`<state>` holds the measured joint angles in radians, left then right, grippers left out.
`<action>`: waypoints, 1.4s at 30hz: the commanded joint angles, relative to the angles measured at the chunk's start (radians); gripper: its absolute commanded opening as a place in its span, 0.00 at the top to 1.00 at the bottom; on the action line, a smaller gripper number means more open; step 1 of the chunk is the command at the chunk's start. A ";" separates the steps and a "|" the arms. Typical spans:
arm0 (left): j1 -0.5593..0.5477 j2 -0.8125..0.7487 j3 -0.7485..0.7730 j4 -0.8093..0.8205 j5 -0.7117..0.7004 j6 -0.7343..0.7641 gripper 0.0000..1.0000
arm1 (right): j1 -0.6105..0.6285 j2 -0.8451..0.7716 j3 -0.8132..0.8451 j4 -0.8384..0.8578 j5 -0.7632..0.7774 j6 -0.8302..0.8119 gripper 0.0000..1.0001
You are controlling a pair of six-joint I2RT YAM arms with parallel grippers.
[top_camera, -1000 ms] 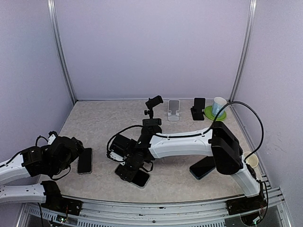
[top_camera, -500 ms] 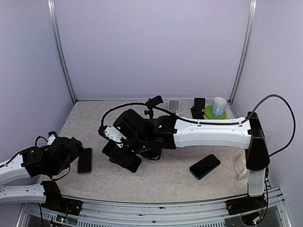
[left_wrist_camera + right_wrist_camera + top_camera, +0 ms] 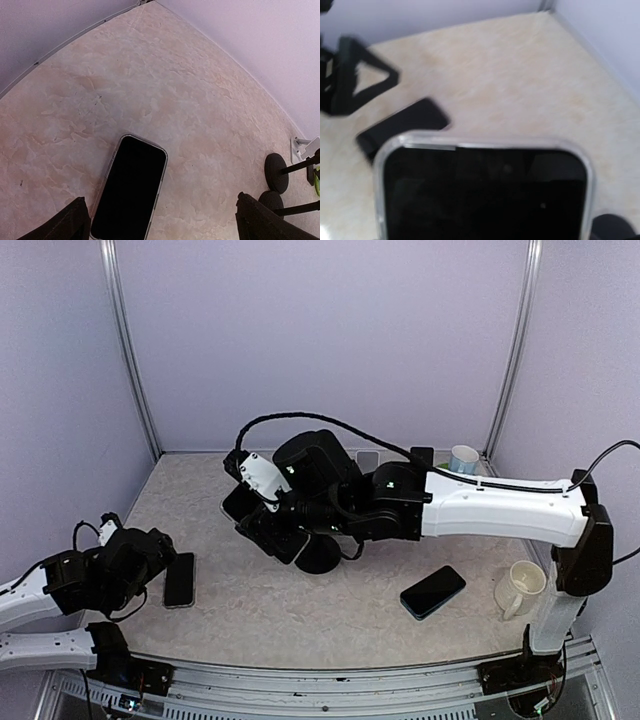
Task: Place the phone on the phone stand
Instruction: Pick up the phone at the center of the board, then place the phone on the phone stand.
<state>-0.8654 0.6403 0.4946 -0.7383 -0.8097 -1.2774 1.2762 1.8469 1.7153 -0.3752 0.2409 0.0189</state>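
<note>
Clear-cased, black-screened phone (image 3: 485,195) pinched across its width in the jaws of the right gripper (image 3: 278,528), carried above the table (image 3: 200,490), left of centre, screen filling the lower right wrist view. Idle left gripper (image 3: 163,225) low at the near left, jaws spread wide on nothing, hovering over a second phone (image 3: 130,192) lying flat on the marbled top. Also a third phone (image 3: 433,592) flat at the near right, near a cream mug (image 3: 520,587).

Candidate stands: white stand (image 3: 368,456) at the back, mostly hidden behind the arm, seemingly free; black stand (image 3: 421,458) beside it, by the look also free. Intended one not determinable; white one judged likeliest.

Step in hand, as judged: carry to the stand. To do it well:
- Hold the pinch firm, no regrip in the air.
- Swing toward the back high enough to pass over the disc-footed holders (image 3: 275,172).
- Tilt the phone to match the rest's slope before descending.
- Lower bottom edge first into the lip, lean onto the backrest, then release slowly.
- Mind the blue cup (image 3: 462,462) close by; light stand likely to slide or tip under a sideways nudge.
</note>
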 commanded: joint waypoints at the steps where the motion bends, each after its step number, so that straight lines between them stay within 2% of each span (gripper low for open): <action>1: -0.003 -0.010 0.034 0.059 -0.047 0.114 0.01 | 0.000 -0.094 -0.003 0.088 0.150 -0.039 0.67; 10: 0.004 0.024 0.040 0.225 -0.036 0.358 0.01 | -0.069 -0.188 -0.041 0.103 0.233 -0.044 0.70; 21: 0.022 0.052 -0.049 0.482 0.043 0.604 0.01 | -0.200 -0.305 -0.144 0.164 0.329 -0.047 0.68; 30: 0.036 0.042 -0.149 0.755 0.120 0.738 0.01 | -0.338 -0.415 -0.301 0.298 0.377 -0.042 0.69; 37: 0.047 0.087 -0.187 0.926 0.129 0.820 0.01 | -0.460 -0.432 -0.362 0.406 0.327 -0.049 0.69; 42: 0.054 0.134 -0.195 0.989 0.158 0.857 0.01 | -0.544 -0.433 -0.424 0.503 0.289 -0.032 0.70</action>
<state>-0.8215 0.7483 0.3130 0.1368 -0.6823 -0.4870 0.7837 1.4487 1.3254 -0.0341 0.5594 -0.0246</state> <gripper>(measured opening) 0.988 0.754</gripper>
